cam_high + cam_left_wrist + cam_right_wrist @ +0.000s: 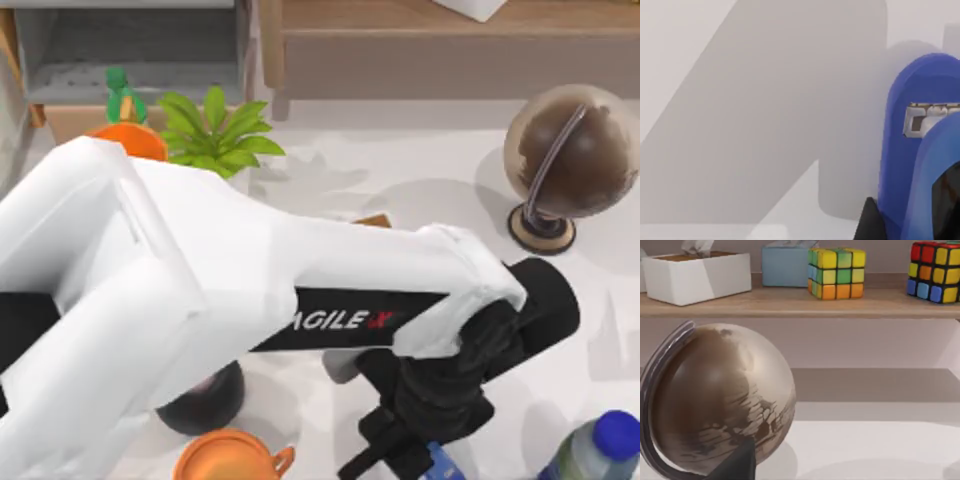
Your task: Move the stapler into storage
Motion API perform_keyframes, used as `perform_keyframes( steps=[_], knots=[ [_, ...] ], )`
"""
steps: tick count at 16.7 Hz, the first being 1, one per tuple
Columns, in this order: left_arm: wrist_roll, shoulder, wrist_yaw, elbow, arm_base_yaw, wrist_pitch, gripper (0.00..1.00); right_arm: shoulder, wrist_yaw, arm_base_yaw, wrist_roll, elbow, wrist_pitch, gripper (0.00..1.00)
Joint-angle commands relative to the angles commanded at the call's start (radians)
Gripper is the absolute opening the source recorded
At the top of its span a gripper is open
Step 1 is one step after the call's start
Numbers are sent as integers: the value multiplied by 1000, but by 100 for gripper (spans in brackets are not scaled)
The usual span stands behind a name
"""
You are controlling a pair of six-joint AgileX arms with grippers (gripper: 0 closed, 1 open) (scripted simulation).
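The stapler (920,150) is a bright-blue body with a metal staple slot near its rounded end. It sits between the black fingers (870,222) of my left gripper (907,215), which press on its sides. From above, the left arm reaches across the table. Its gripper (405,450) is at the front edge, with a bit of the blue stapler (440,462) showing under it. My right gripper (740,462) hangs close to the globe (715,400), facing the shelf.
A wooden shelf (420,45) runs along the back, holding a white tissue box (695,275), a blue box (785,265) and colour cubes (837,272). A grey cabinet (130,60), plant (215,130), globe (570,155), blue-capped bottle (600,450) and orange pot (230,458) ring the arm.
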State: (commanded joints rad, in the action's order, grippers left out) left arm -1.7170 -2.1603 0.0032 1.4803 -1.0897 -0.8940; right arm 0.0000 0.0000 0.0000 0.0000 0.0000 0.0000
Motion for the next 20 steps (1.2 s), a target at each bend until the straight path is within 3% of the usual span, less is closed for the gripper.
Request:
perform_keyframes(
  steps=[20],
  knots=[
    [0,41,-1,57,1,-99,0,0,0,0,0,0,0,100]
  ],
)
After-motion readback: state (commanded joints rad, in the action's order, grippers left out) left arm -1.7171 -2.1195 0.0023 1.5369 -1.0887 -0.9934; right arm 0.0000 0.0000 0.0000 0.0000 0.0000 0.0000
